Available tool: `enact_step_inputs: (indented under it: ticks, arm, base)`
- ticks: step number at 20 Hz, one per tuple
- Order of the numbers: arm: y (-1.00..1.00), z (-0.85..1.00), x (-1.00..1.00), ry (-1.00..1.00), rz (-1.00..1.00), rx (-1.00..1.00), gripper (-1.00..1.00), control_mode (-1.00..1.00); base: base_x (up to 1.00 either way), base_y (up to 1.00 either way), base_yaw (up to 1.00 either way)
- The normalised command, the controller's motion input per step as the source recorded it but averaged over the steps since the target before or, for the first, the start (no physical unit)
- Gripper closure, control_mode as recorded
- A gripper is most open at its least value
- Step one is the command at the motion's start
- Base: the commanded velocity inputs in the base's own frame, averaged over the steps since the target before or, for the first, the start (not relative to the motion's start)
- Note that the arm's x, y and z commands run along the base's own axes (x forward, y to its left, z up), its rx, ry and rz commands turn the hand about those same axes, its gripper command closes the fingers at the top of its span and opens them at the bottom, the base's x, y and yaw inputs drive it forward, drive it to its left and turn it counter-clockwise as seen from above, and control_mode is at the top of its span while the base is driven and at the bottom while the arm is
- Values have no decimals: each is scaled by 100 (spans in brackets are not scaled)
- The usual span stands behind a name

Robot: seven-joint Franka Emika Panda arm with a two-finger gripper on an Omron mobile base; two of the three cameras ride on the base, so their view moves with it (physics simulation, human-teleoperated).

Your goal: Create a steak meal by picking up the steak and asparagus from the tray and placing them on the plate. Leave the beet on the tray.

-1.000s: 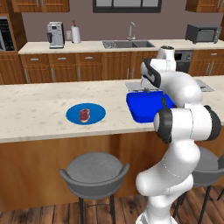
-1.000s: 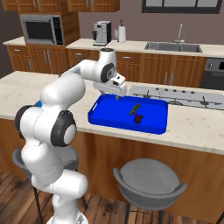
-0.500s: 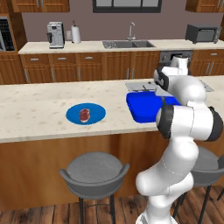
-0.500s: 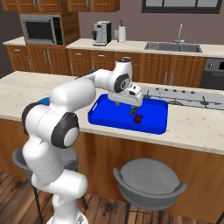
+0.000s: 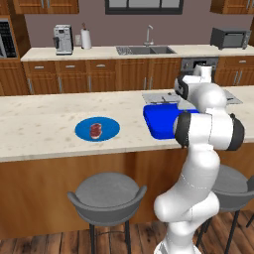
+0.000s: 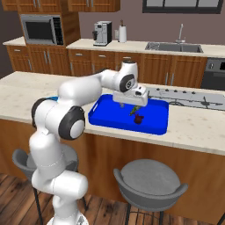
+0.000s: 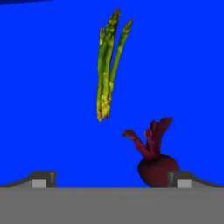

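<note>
Hovering wide open and empty over the tray, the tool has the asparagus lying ahead with its long axis pointing away, while the beet lies below one fingertip, nearer than the stalk.
</note>
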Motion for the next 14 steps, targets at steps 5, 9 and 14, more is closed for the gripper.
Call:
enact_step_inputs:
  ticks: [5,9,14]
  arm:
    - [-2,-19,37,3,6,0,-100,-100]
    - [-14,-34,16,0,3,0,-100,-100]
    - [-8,-36,19,0,3,0,-100,-100]
  base:
    - [0,0,0]
    - [0,0,0]
    - [0,0,0]
